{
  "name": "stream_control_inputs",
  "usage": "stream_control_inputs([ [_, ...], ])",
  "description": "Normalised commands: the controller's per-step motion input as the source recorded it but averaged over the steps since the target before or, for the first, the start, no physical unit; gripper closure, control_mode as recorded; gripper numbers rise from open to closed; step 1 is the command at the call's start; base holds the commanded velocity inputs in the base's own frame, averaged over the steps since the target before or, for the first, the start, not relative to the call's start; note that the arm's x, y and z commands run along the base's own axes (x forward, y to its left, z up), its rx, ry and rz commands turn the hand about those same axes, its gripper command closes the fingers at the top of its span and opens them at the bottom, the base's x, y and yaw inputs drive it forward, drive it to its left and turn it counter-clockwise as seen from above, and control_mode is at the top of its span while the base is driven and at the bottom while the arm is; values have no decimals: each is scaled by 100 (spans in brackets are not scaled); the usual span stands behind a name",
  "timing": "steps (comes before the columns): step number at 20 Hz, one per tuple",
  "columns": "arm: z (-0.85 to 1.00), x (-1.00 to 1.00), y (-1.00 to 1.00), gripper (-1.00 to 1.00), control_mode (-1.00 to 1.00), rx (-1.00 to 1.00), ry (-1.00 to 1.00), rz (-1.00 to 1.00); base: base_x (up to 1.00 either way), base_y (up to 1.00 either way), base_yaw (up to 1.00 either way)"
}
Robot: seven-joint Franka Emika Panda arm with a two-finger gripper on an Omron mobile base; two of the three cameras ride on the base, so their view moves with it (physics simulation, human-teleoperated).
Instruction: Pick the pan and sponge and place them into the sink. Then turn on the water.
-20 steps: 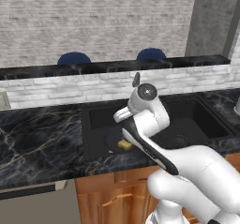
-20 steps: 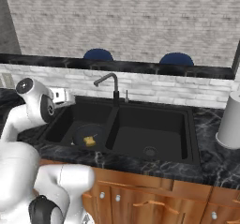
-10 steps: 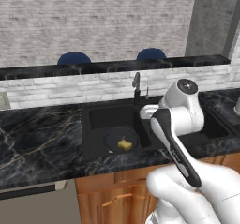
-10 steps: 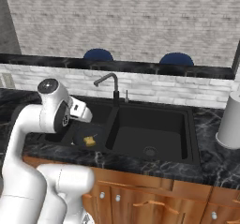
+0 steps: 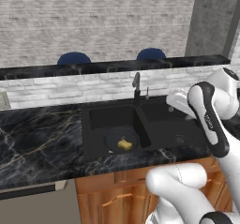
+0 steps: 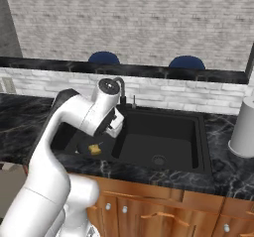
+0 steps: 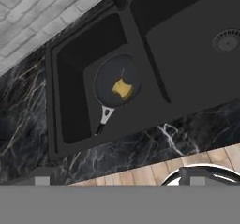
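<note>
Black sink [image 5: 154, 107]: double basin, set in the dark marble worktop [image 5: 37, 134], near its front edge.
Pan [image 5: 121, 139]: lying flat on the floor of the left basin, towards that basin's front; light handle [image 7: 105, 116] points at the front wall.
Sponge [image 5: 124, 145]: yellow block sitting inside the pan, roughly centred on it, touching the pan floor as far as I can tell.
Right basin: nothing in it but the round drain [image 6: 158, 159].
Faucet [image 5: 136, 86]: dark, upright, at the back rim on the divider between the basins. No blue stream under the spout, so water reads as off.
Progress: pan and sponge both look placed in the sink, so that part seems done. Left to do, by my read: turn on the water.
Gripper [image 6: 116, 121]: hanging above the divider area of the sink, just in front of the faucet in the right base view; holding nothing, jaws spread as wide as they go.
Next move, my guess: reach the back rim and work the faucet handle; the small upright piece [image 5: 147, 93] beside the faucet may be that lever, too small to be sure.
Other containers: pale grey canister [image 6: 243, 128] on the worktop right of the sink, contents not visible.
</note>
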Motion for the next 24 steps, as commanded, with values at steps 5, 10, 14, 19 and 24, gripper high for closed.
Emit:
stream_control_inputs([
  [5,-2,14,-6,-100,-100,25,9,-1,0,0,0],
  [10,1,19,-1,-100,-100,63,14,-15,0,0,0],
  [14,0,19,0,-100,-100,62,11,-28,0,0,0],
  [19,-2,29,-12,-100,-100,61,14,-31,0,0,0],
  [24,-1,64,-21,-100,-100,55,18,-18,0,0,0],
])
